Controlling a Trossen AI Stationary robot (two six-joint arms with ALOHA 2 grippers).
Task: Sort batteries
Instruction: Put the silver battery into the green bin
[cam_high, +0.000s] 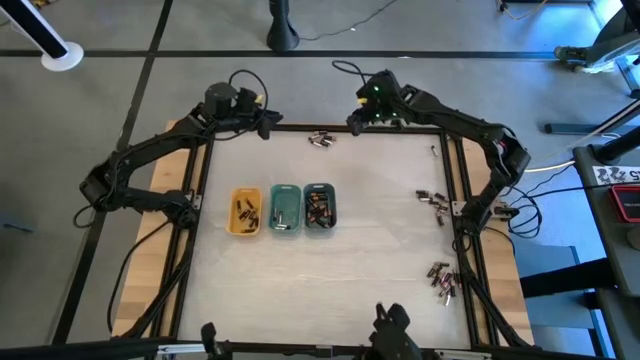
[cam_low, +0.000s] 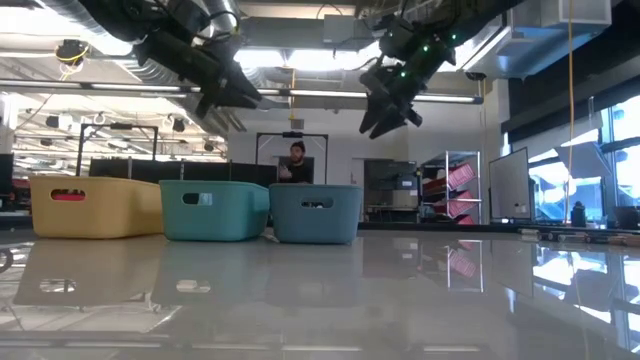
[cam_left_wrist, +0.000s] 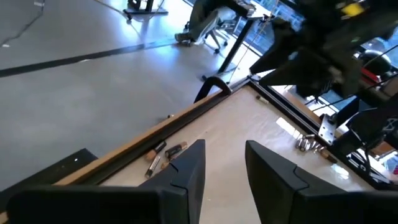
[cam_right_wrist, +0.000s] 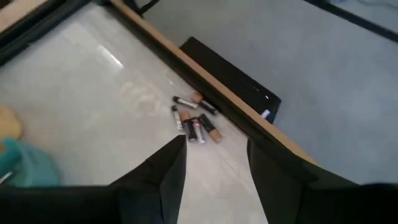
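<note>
Small batteries (cam_right_wrist: 194, 122) – dark w/ copper ends, maybe six – lie clustered by table edge; both tools' fingers apart.

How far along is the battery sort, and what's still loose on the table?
Done: the yellow tray, green tray and grey-blue tray each hold batteries.
In hand: nothing. The left gripper and right gripper hover open and empty at the far edge.
Left: the far-edge cluster, a right-edge group and a near-right group.
</note>
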